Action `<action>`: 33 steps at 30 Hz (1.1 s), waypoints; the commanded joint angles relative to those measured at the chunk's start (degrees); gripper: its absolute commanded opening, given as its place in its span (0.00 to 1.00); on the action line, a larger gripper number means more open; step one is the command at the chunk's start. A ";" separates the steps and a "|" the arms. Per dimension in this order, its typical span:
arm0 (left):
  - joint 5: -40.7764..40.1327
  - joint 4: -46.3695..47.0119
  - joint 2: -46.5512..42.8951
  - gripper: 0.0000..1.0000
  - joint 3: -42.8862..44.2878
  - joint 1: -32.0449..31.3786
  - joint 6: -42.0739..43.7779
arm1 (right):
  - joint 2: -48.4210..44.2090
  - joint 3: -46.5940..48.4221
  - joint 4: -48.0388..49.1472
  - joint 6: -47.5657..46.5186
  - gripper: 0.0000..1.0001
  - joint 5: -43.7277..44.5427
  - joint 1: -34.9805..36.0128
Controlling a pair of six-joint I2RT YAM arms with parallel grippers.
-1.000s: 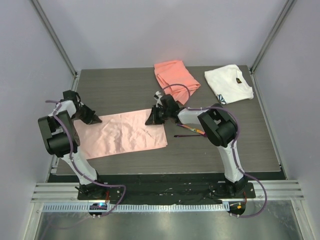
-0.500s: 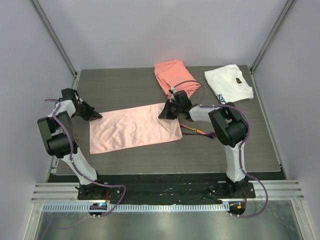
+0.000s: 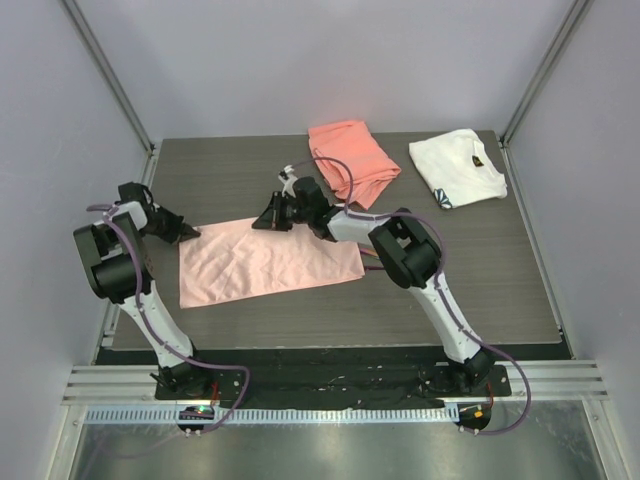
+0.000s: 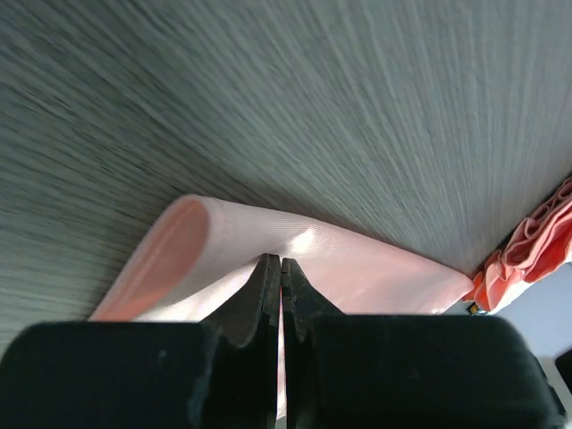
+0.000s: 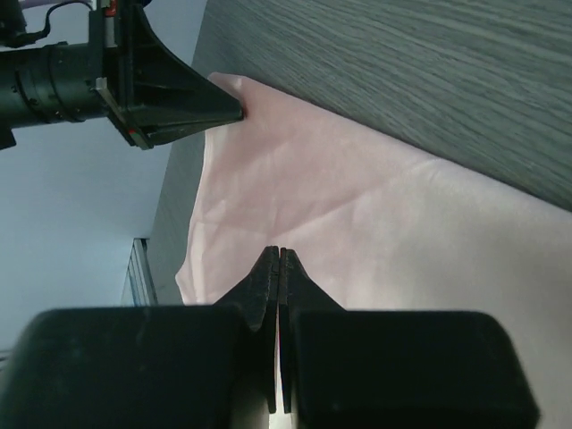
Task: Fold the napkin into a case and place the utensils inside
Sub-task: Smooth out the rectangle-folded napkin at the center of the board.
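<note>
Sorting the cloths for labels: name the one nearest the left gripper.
The pale-pink napkin, spread flat; the left gripper pinches its far-left corner. The coral cloth and white cloth lie folded, far from it.

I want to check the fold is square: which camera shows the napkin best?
Top external: the whole napkin lies there as one flat oblong. Left wrist shows only the folded corner pinched in the left gripper and the far edge running off to the right; right wrist shows part of its surface up to that corner.
</note>
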 commanded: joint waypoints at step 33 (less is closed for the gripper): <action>-9.08 -6.34 -2.15 0.10 13.82 3.97 3.18 | 11.75 10.08 -1.43 5.83 0.01 2.79 0.95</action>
